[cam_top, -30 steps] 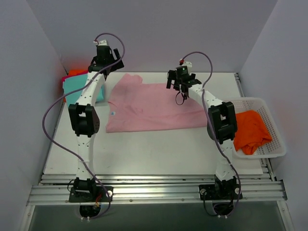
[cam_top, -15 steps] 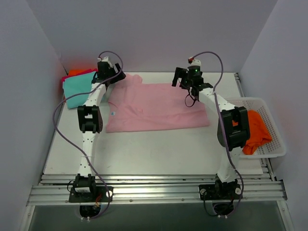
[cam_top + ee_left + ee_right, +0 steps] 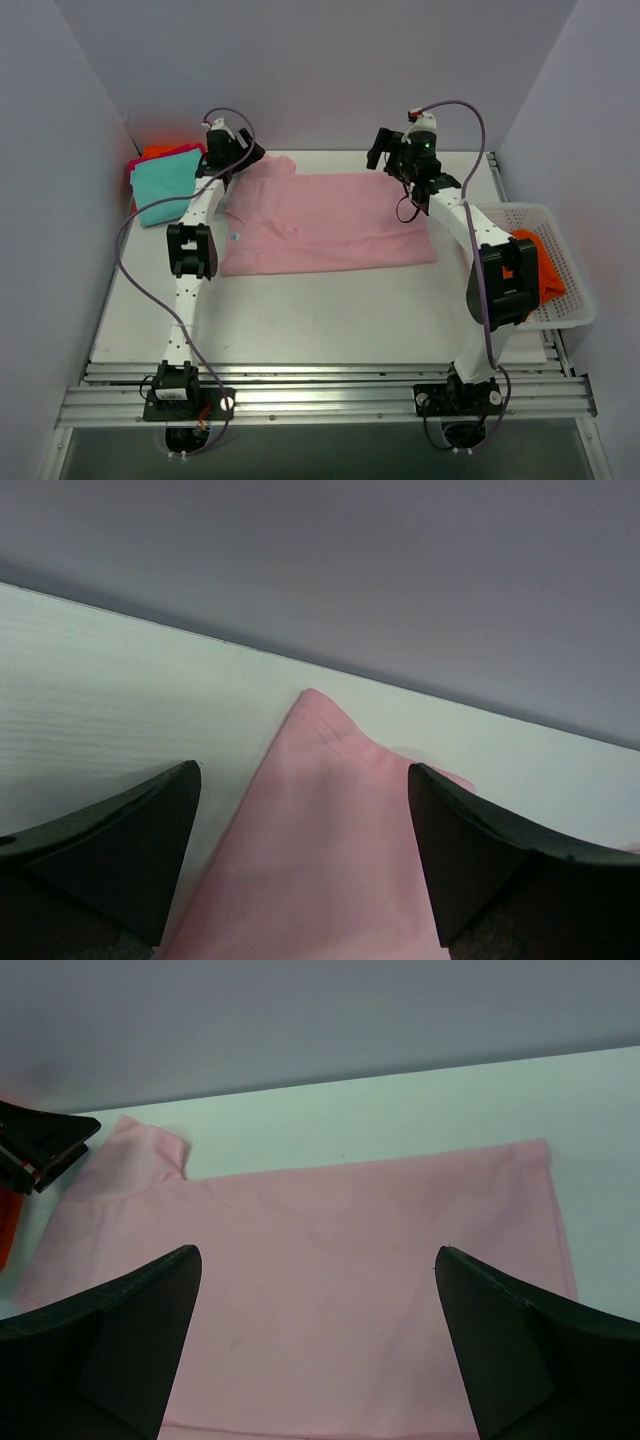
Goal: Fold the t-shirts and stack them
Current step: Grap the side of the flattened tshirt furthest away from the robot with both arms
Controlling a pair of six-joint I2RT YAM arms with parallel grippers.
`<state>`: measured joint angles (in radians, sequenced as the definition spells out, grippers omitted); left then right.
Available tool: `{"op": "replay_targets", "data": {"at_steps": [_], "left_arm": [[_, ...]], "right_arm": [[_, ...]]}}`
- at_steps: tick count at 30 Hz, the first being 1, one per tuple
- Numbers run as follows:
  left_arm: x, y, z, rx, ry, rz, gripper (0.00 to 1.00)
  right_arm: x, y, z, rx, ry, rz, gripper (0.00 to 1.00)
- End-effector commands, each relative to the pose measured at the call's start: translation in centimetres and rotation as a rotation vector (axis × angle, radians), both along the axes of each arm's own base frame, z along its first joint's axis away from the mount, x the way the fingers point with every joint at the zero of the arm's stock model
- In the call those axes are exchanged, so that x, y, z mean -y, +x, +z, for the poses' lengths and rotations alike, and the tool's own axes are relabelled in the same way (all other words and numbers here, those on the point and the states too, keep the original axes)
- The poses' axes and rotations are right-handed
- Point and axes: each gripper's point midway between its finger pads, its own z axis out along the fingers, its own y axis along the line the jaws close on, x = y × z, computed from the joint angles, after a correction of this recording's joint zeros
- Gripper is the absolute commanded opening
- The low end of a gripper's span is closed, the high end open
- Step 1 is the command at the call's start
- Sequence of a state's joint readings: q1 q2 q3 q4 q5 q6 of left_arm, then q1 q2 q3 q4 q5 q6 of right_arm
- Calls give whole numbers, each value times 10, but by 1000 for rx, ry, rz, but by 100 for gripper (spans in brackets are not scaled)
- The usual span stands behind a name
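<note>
A pale pink t-shirt (image 3: 320, 222) lies spread flat on the white table, folded lengthwise, with a small blue neck tag (image 3: 235, 237) at its left edge. My left gripper (image 3: 250, 158) is open over the shirt's back left sleeve; that sleeve (image 3: 320, 840) shows between the open jaws. My right gripper (image 3: 385, 160) is open above the shirt's back right edge, and the shirt (image 3: 330, 1290) fills its wrist view. A teal shirt (image 3: 165, 188) lies folded on magenta and orange ones at the back left. A bright orange shirt (image 3: 528, 270) lies crumpled in the basket.
A white plastic mesh basket (image 3: 560, 315) stands at the right edge of the table. The grey back wall (image 3: 320, 70) is close behind both grippers. The left gripper's tip (image 3: 40, 1145) shows in the right wrist view.
The left gripper has come down toward the table; the right gripper moved right and back, the left gripper moved slightly right over the sleeve. The pink shirt has not moved.
</note>
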<state>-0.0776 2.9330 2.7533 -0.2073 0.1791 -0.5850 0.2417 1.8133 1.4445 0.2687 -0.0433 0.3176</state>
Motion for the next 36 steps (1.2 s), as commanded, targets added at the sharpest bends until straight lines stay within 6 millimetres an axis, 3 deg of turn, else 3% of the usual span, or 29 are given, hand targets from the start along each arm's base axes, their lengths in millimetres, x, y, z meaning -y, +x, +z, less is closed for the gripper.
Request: {"op": "replay_targets", "data": {"at_steps": [1,7,11,20,23,28,31,36], "left_arm": [[15,5,26,61,-21,-4,91],[36,0,24,48,-35,-39,76],[38,-2,21,37,-40,-38,61],[35,-3,19,22,-39,-30,51],[33,-3,17,16,-37,-20,41],[32,-3,17,15,-46,-23,16],[30,-3,17,13,-44,-23,6],[29,-3,17,14,-55,-37,2]], "right_arm": [[3,-4,29,71,37,14,100],[7,-6,27,66,51,14,100],[12,-9,29,72,68,16,100],[11,-12,29,74,106,43,100],[11,-12,26,70,108,44,100],[10,-6,11,41,106,43,100],[11,-1,-2,17,109,37,100],[11,6,-17,-11,114,34,100]]}}
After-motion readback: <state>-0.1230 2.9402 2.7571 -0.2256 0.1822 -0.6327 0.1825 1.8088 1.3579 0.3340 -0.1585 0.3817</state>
